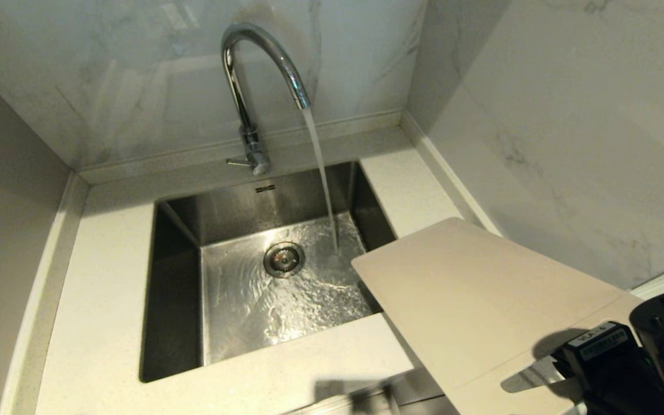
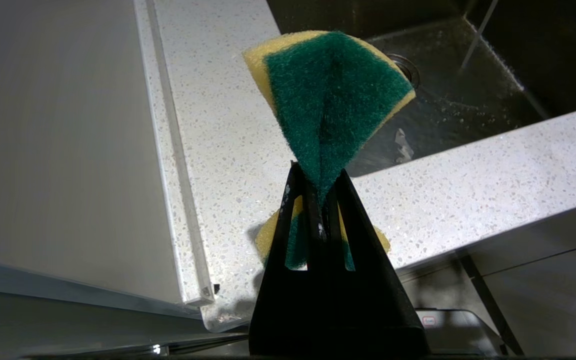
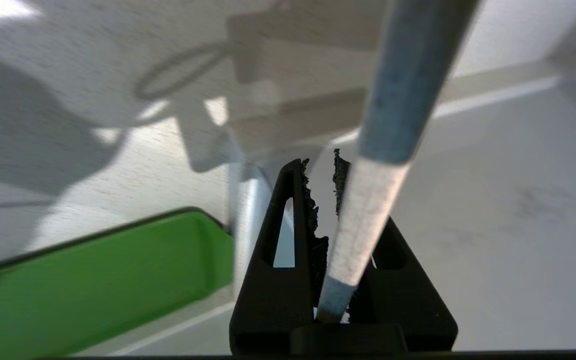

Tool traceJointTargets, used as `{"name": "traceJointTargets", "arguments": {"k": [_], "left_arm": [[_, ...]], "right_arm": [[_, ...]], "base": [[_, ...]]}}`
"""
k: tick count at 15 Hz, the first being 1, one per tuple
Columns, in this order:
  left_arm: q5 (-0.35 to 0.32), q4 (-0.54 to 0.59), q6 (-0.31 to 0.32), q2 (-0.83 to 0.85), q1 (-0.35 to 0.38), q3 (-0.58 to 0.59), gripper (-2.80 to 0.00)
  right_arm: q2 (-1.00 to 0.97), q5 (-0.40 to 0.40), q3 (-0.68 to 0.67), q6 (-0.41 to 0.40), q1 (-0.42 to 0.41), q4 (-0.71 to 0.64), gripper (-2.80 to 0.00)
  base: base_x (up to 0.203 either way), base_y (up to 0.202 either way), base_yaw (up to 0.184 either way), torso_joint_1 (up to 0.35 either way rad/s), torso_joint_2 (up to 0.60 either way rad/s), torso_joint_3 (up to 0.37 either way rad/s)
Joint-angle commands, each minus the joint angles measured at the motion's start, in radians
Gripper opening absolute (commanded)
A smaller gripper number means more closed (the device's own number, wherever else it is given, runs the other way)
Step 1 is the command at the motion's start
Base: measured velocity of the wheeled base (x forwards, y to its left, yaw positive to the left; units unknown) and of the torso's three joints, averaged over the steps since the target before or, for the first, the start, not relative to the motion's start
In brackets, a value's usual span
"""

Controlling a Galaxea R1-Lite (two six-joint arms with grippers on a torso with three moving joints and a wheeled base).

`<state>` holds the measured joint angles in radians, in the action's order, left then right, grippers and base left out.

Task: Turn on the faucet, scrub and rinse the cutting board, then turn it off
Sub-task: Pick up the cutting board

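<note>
The chrome faucet [image 1: 251,75] is running; its stream [image 1: 321,173] falls into the sink [image 1: 173,288] right of the drain [image 1: 283,259]. Its thin side lever [image 1: 238,163] sticks out to the left at the base. The cream-beige cutting board [image 1: 470,288] hangs tilted over the sink's right front corner, clear of the water. My right gripper [image 1: 562,363] is shut on the board's slot-handle end. In the right wrist view the board's edge [image 3: 368,220] runs between the fingers of that gripper [image 3: 320,167]. My left gripper [image 2: 318,170] is shut on a folded green-and-yellow sponge [image 2: 333,90], above the front counter.
White speckled counter [image 1: 107,259] surrounds the sink, with marble walls behind and to the right. A bright green flat object [image 3: 93,275] lies near the right gripper. The sink basin [image 2: 468,100] is beyond the sponge in the left wrist view.
</note>
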<state>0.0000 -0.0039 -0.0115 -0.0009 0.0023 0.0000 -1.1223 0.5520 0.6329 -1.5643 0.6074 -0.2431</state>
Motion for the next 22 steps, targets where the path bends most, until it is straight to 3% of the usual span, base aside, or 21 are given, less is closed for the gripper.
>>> {"name": "traceJointTargets", "arguments": {"k": [1, 5, 8, 13, 19, 22], "left_arm": [[0.0, -0.001, -0.001, 0.001, 0.0, 0.002, -2.8], [0.0, -0.001, -0.001, 0.001, 0.001, 0.002, -2.8], [0.0, -0.001, -0.001, 0.001, 0.001, 0.002, -2.8], [0.0, -0.001, -0.001, 0.001, 0.0, 0.002, -2.8], [0.0, -0.001, -0.001, 0.001, 0.0, 0.002, -2.8], [0.0, -0.001, -0.001, 0.001, 0.001, 0.002, -2.8]], "right_arm": [[0.042, 0.018, -0.002, -0.049, 0.0, 0.027, -2.8], [0.053, 0.039, -0.03, -0.157, -0.001, 0.197, -2.8], [0.055, 0.036, -0.044, -0.287, -0.001, 0.352, -2.8], [0.087, -0.012, -0.048, -0.293, 0.0, 0.401, -2.8], [0.081, -0.164, -0.03, -0.289, 0.0, 0.406, -2.8], [0.059, -0.277, -0.016, -0.289, 0.0, 0.405, -2.8]], "base": [[0.0, 0.0, 0.0, 0.0, 0.0, 0.0], [0.0, 0.0, 0.0, 0.0, 0.0, 0.0], [0.0, 0.0, 0.0, 0.0, 0.0, 0.0], [0.0, 0.0, 0.0, 0.0, 0.0, 0.0], [0.0, 0.0, 0.0, 0.0, 0.0, 0.0], [0.0, 0.0, 0.0, 0.0, 0.0, 0.0]]}}
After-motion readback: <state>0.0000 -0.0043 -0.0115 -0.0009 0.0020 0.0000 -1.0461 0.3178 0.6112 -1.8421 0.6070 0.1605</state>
